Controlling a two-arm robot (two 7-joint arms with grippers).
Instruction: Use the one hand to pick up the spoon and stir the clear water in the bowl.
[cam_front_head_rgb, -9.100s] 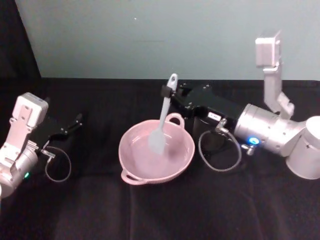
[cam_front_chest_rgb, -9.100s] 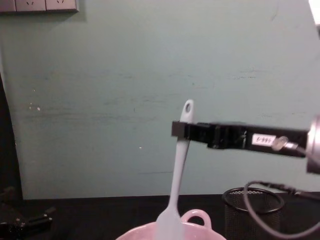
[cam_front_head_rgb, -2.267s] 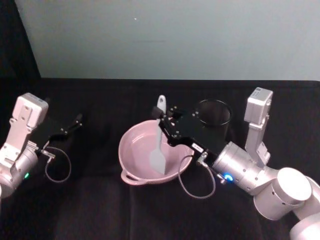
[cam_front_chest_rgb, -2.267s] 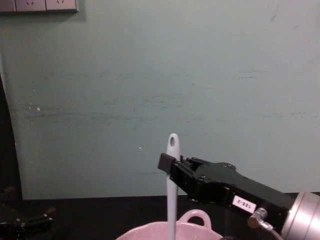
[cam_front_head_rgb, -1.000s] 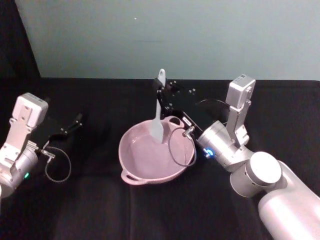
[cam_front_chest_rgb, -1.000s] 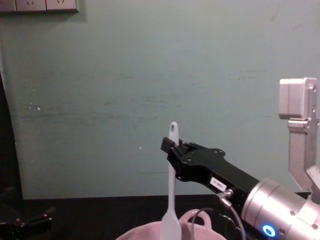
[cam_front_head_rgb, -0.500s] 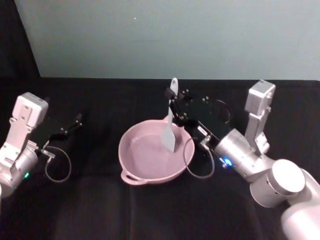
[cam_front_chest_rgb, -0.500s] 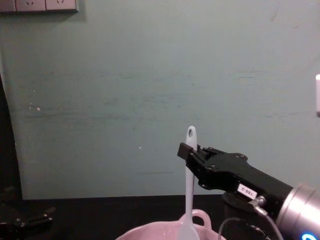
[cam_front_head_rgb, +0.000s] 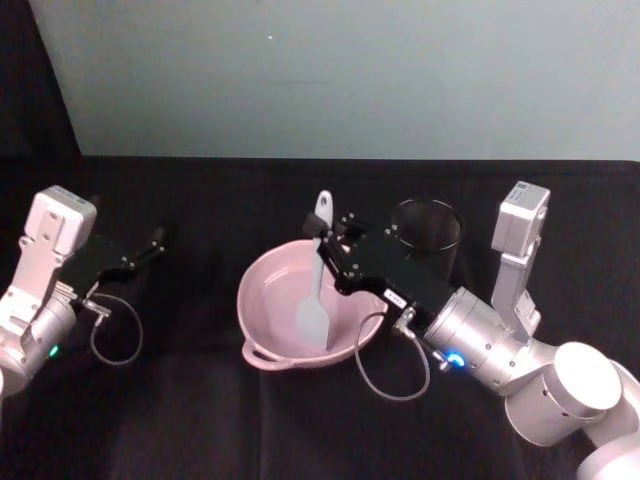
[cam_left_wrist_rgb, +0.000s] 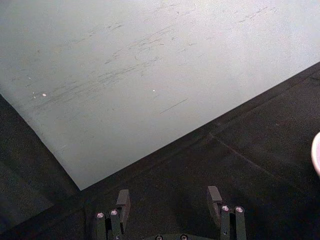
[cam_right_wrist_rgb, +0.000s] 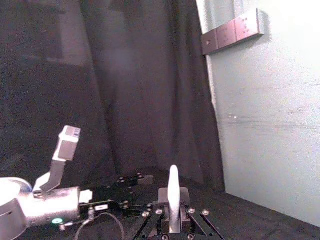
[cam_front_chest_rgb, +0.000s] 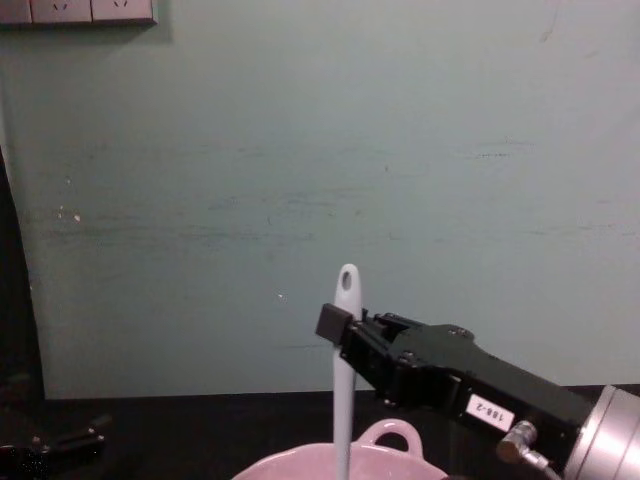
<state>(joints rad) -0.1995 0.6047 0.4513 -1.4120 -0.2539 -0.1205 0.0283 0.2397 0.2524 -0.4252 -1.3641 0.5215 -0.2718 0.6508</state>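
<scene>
L hand (cam_front_head_rgb: 155, 241) sits parked far left, low over the black worktop (cam_front_head_rgb: 200, 410), well apart from everything. Its fingers (cam_left_wrist_rgb: 123, 199) are spread w/ nothing between them. We read that as idle on purpose, since this job needs one hand only.

Centre: the pink bowl (cam_front_head_rgb: 256, 300) rests on the worktop. The spoon (cam_front_head_rgb: 317, 272) stands nearly upright in it, blade down inside the bowl, hole-end up top. Upright makes sense, we think: the blade reaches low into the water while the handle clears the rim.

R hand (cam_front_head_rgb: 326, 246) comes in from the right, above the bowl's far-right rim, fingers clenched on the spoon's upper handle just below the hole. That high grip prob. puts the black body clear of the water & leaves room to swing. So pick-up looks done and stirring is the step in hand, we judge.

Just right of that, partly hidden behind the hand, stands a black mesh cup (cam_front_head_rgb: 430, 226), near the bowl.
</scene>
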